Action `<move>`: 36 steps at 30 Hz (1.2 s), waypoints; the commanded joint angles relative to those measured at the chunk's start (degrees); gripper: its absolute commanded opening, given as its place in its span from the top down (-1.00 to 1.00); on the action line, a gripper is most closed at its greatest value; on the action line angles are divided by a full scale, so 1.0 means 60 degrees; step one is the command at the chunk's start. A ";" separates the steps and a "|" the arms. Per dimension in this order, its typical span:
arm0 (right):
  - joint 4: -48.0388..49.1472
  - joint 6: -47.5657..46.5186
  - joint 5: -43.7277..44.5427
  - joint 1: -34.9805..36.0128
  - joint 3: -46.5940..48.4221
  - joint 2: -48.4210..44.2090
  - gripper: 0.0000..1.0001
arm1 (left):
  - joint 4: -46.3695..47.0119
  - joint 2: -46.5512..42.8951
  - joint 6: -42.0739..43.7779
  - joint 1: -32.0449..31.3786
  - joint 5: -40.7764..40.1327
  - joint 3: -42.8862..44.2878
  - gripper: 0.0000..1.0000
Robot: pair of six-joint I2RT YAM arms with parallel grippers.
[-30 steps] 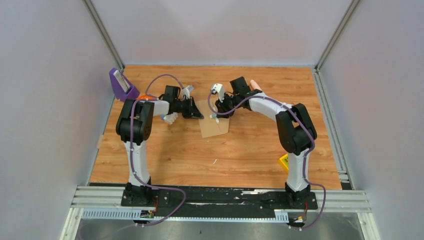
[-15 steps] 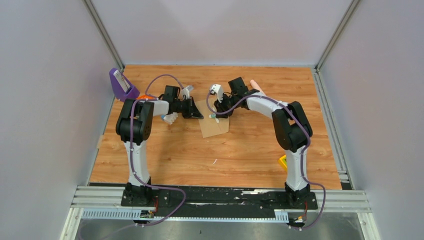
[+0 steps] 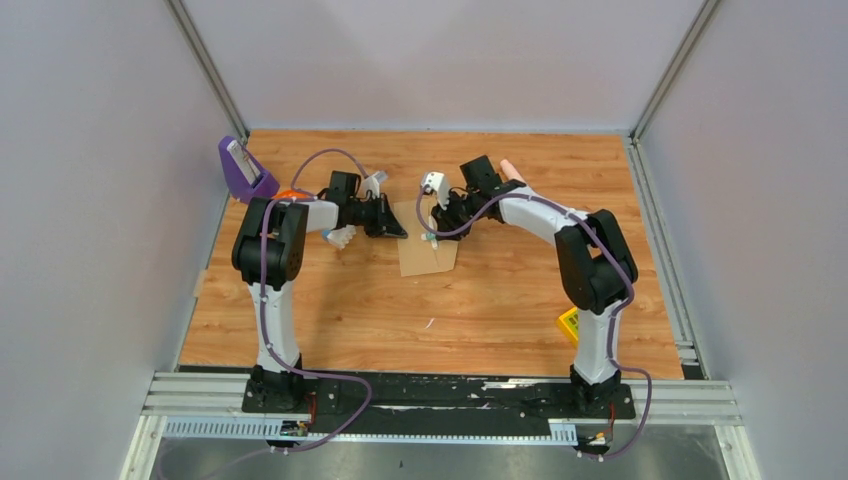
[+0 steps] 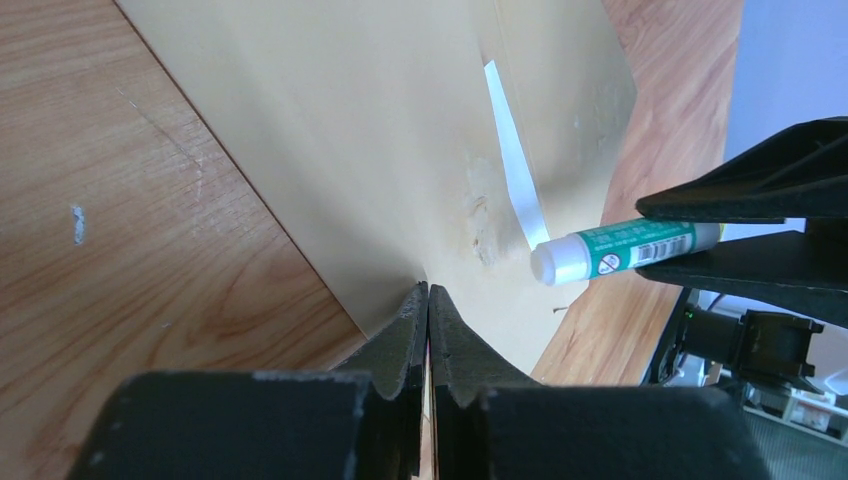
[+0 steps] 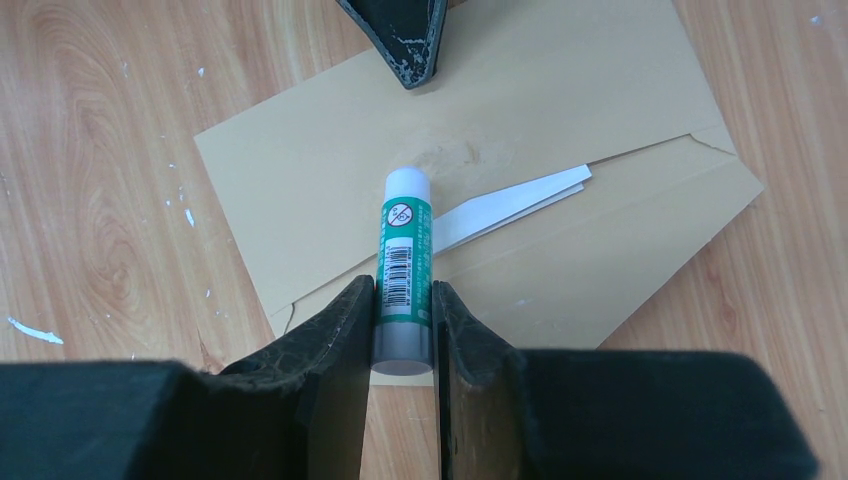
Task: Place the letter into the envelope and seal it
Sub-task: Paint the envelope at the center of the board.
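Observation:
The tan envelope [image 3: 428,252] lies flat on the wooden table with its flap open; it also shows in the left wrist view [image 4: 380,130] and the right wrist view [image 5: 560,100]. A narrow pale strip of the letter [image 5: 510,205] sticks out at the envelope's mouth, also seen in the left wrist view [image 4: 512,150]; the remainder is hidden inside. My left gripper [image 4: 428,290] is shut, its tips resting on the envelope's body. My right gripper [image 5: 403,290] is shut on a green-and-white glue stick [image 5: 404,250], its white end just over the flap [image 4: 620,248].
A purple holder [image 3: 243,170] stands at the back left, with an orange object [image 3: 290,192] and a small white object [image 3: 340,237] beside the left arm. A pink object [image 3: 508,168] lies behind the right arm. A yellow item [image 3: 567,325] lies near the right base.
The right arm's elbow swung slightly left, then back right. The glue stick stays over the envelope's flap. The left arm has not moved.

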 commanded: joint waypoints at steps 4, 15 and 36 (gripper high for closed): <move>-0.0064 -0.0123 -0.0910 0.0057 -0.0009 -0.1031 1.00 | -0.0837 -0.0175 0.0574 0.0064 0.0302 0.0638 0.46; -0.0925 0.0050 -0.3313 -0.0017 -0.0478 -0.2356 1.00 | -0.1359 -0.2175 0.1547 0.0060 0.1824 0.1386 -0.81; -0.1699 0.0883 -0.5811 -0.0781 -0.0138 -0.2012 1.00 | -0.4834 -0.3417 0.5373 -0.1229 0.3607 0.1640 -0.56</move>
